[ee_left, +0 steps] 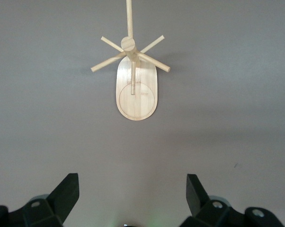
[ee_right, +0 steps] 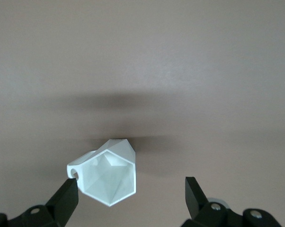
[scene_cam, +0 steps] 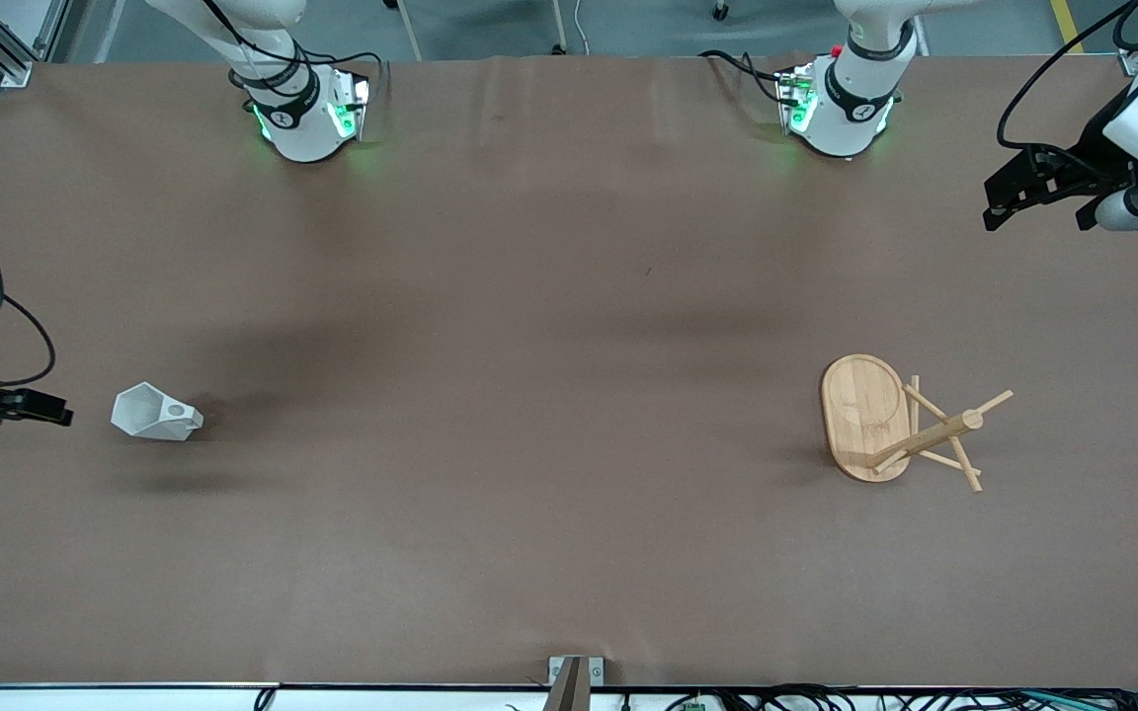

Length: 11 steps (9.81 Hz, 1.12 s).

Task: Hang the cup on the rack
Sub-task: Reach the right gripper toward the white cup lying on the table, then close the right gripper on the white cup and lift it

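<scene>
Cup (scene_cam: pixel 156 413) lies on its side on the surface (scene_cam: pixel 529 395) toward the right arm's end, unheld | rack (scene_cam: pixel 885 423) stands well apart, toward the left arm's end | right hand (ee_right: pixel 130 189) fingers apart, near cup | left hand (ee_left: pixel 133 191) fingers apart, waiting | step: approach; next: likely closing on the rim.

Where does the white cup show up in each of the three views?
Front view: the cup lies on the table at the right arm's end, just off the open right gripper.
Left wrist view: not in it; only the rack shows.
Right wrist view: the cup sits between that gripper's fingers.
Shared landmark: the brown table.
</scene>
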### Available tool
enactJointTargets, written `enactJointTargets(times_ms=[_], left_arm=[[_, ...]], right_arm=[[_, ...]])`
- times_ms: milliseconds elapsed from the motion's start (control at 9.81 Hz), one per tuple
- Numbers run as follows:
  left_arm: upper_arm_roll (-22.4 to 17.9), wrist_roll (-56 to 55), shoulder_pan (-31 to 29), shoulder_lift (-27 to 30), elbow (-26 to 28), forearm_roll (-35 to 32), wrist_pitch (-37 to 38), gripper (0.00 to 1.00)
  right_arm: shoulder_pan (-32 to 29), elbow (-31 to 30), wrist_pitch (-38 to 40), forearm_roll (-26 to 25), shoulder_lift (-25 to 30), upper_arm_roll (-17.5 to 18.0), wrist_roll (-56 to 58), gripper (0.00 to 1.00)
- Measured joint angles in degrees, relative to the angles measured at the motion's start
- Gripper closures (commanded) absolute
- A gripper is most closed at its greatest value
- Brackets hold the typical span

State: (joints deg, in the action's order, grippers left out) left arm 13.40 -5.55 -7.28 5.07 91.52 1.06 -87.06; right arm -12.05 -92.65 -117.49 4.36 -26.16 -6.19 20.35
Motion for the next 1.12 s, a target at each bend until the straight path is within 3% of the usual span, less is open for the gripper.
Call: enactJointTargets(times_ms=[306, 510, 815, 917, 1121], left_arm=[[-0.01, 0.00, -0.01, 0.00, -0.01, 0.00, 0.01, 0.00], [0.00, 0.00, -0.01, -0.01, -0.01, 0.00, 0.02, 0.00], [-0.03, 0.00, -0.04, -0.01, -0.01, 0.00, 0.03, 0.00], [-0.09, 0.00, -0.06, 0.00, -0.01, 0.00, 0.03, 0.00], [-0.26, 0.00, -0.20, -0.01, -0.01, 0.00, 0.03, 0.00]], right_arm=[[-0.74, -8.77, -9.82, 2.04, -0.61, 0.00, 6.90, 0.01], [-0.75, -12.07, -12.23, 2.11, -0.62, 0.06, 8.67, 0.02], [-0.75, -14.78, -15.93, 2.14, -0.61, 0.13, 9.83, 0.20], [-0.75, -15.30, -16.76, 2.14, -0.63, 0.12, 9.94, 0.34], [-0.75, -16.68, -18.40, 2.16, -0.72, 0.13, 10.00, 0.93]])
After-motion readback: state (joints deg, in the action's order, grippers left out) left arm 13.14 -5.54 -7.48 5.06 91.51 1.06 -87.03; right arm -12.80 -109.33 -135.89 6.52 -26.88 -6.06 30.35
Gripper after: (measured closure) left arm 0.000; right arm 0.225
